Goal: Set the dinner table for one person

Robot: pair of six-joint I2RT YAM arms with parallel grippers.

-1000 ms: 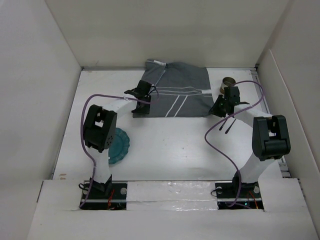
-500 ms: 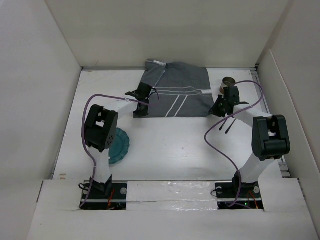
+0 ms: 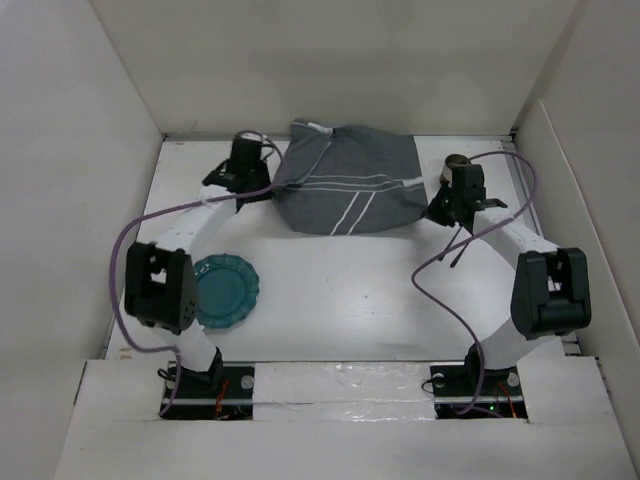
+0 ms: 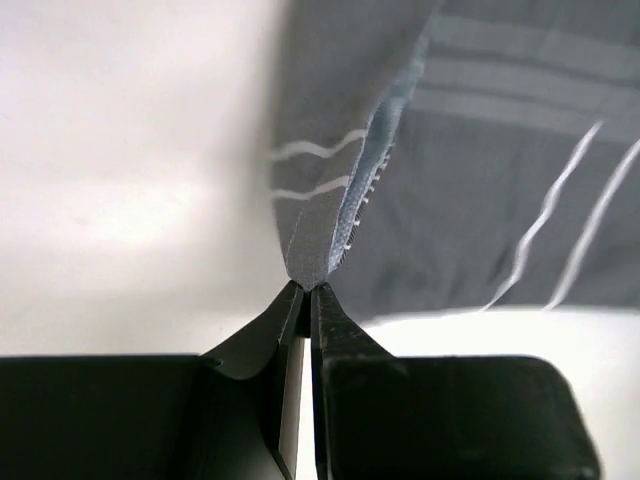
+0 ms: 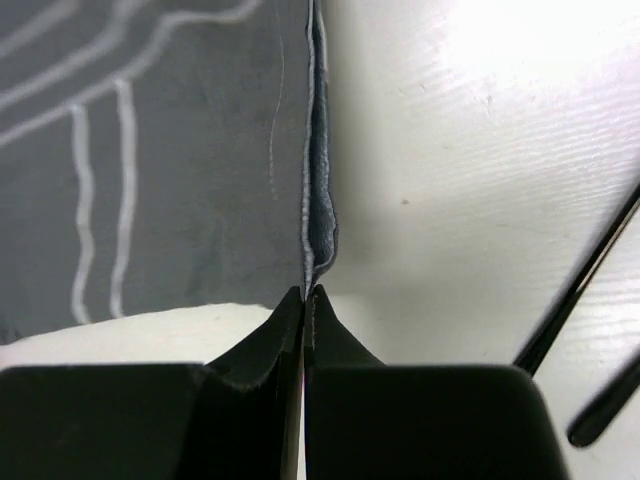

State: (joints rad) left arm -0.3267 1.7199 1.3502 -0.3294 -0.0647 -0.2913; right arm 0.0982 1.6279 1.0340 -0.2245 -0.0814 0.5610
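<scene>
A dark grey placemat (image 3: pixel 350 185) with thin white stripes lies rumpled at the back middle of the white dinner table (image 3: pixel 350 290). My left gripper (image 3: pixel 264 188) is shut on the cloth's left edge; in the left wrist view the hem of the placemat (image 4: pixel 480 180) rises pinched between the tips of that gripper (image 4: pixel 305 287). My right gripper (image 3: pixel 436 211) is shut on the right edge, and the right wrist view shows the placemat (image 5: pixel 180 180) with its seam clamped in this gripper (image 5: pixel 305 292). A teal scalloped plate (image 3: pixel 228 292) sits at the front left.
A brown cup (image 3: pixel 457 161) stands behind the right wrist, partly hidden. Two thin black pieces of cutlery lie right of the cloth, also seen as black handles (image 5: pixel 580 290) in the right wrist view. White walls (image 3: pixel 90 200) enclose the table on three sides.
Both grippers closed on the cloth's edges. The left arm swung back and to the left, pulling the cloth's left edge with it and leaving more of the teal plate in view. The right gripper rose slightly.
</scene>
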